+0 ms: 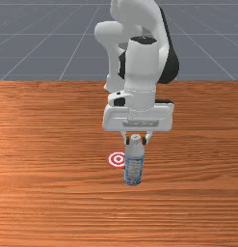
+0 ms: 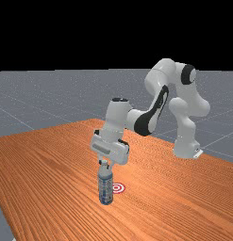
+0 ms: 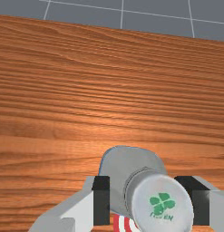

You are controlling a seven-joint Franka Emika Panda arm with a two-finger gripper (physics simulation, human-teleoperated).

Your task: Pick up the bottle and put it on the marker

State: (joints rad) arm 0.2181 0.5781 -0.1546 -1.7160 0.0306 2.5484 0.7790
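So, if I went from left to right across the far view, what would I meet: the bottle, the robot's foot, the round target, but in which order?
Bottle → round red-and-white target → robot's foot.

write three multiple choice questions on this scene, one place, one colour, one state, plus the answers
1. In the front view, where is the red-and-white marker relative to the bottle?
A) left
B) right
C) directly above

2. What colour is the clover print?
A) orange
B) green
C) black

3. How is the bottle oriented?
A) on its side
B) upside down
C) upright

1 A: the rings peek out on that side.
2 B: green leaves in the wrist view.
3 C: narrow end up, front and far views.
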